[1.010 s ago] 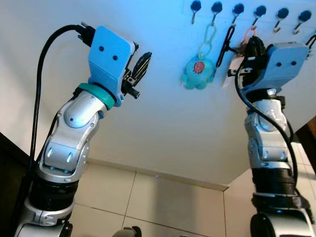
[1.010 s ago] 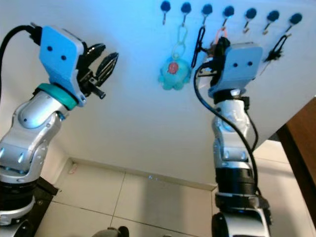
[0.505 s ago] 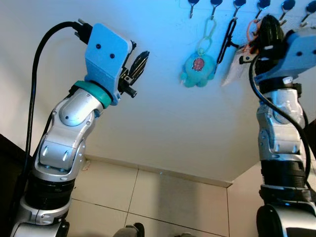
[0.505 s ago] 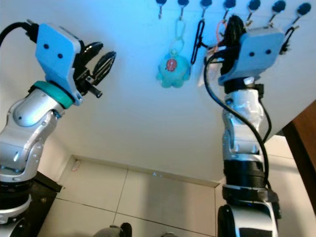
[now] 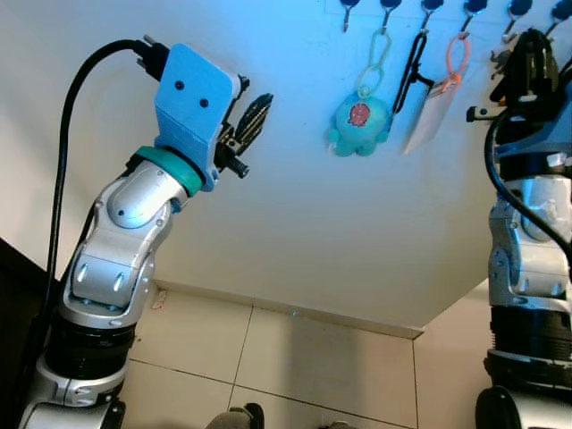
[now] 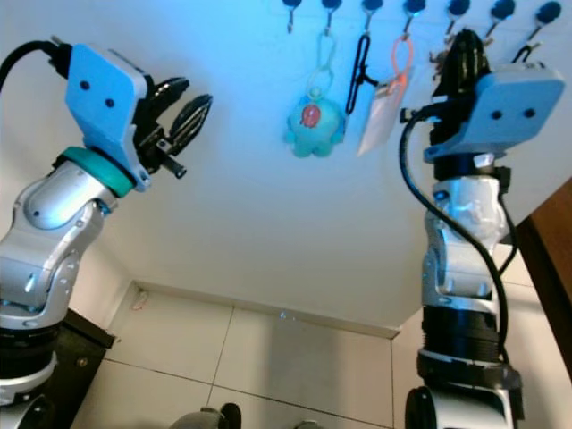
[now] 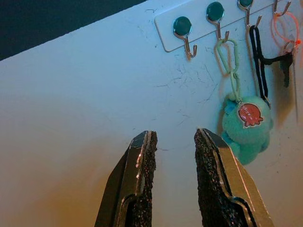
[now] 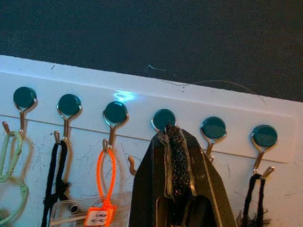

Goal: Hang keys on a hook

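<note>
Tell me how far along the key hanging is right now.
It isn't done yet. The orange loop with its clear tag hangs from a hook on the wall rack, free of the robot. The right gripper sits shut on the keys in front of the next hook over. The left gripper is open, holding nothing, away from the rack. What seems left is hanging the keys on a hook and letting go.

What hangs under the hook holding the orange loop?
An orange loop with a clear plastic tag and small orange label hangs from that silver hook. The right pincer covers the tag's far edge in the right wrist view.
</note>
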